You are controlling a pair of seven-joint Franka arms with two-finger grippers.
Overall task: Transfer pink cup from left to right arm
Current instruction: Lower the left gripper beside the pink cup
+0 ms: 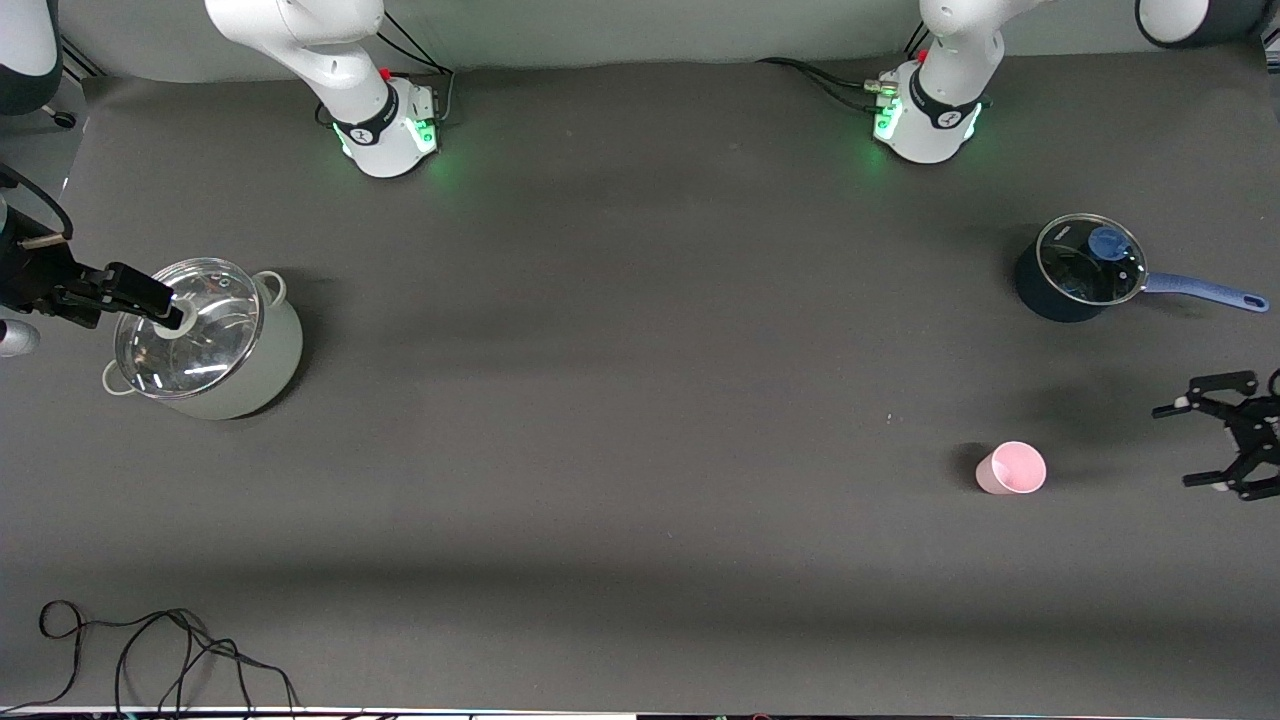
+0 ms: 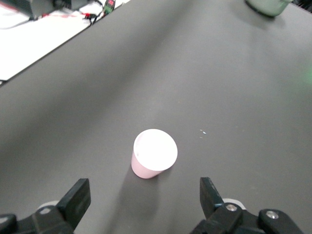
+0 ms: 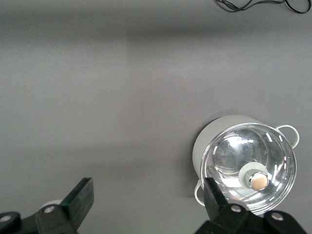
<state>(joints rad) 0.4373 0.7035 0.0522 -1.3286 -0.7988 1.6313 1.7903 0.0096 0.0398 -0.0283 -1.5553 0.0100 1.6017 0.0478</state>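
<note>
The pink cup (image 1: 1012, 468) stands upright on the dark table toward the left arm's end, its mouth up. My left gripper (image 1: 1180, 445), a black skeletal claw, is open and empty, beside the cup toward the left arm's end of the table and apart from it. In the left wrist view the cup (image 2: 153, 156) lies ahead of the open gripper (image 2: 144, 195), outside the gap between its fingers. My right gripper (image 1: 90, 290) is open and empty at the right arm's end of the table, high up near a lidded pot. It also shows in the right wrist view (image 3: 146, 195).
A pale pot (image 1: 270, 370) with a glass lid (image 1: 200, 330) stands at the right arm's end; it shows in the right wrist view (image 3: 214, 136). A dark blue saucepan (image 1: 1040, 290) with a glass lid and blue handle stands near the left arm's base. Black cables (image 1: 150, 650) lie at the front edge.
</note>
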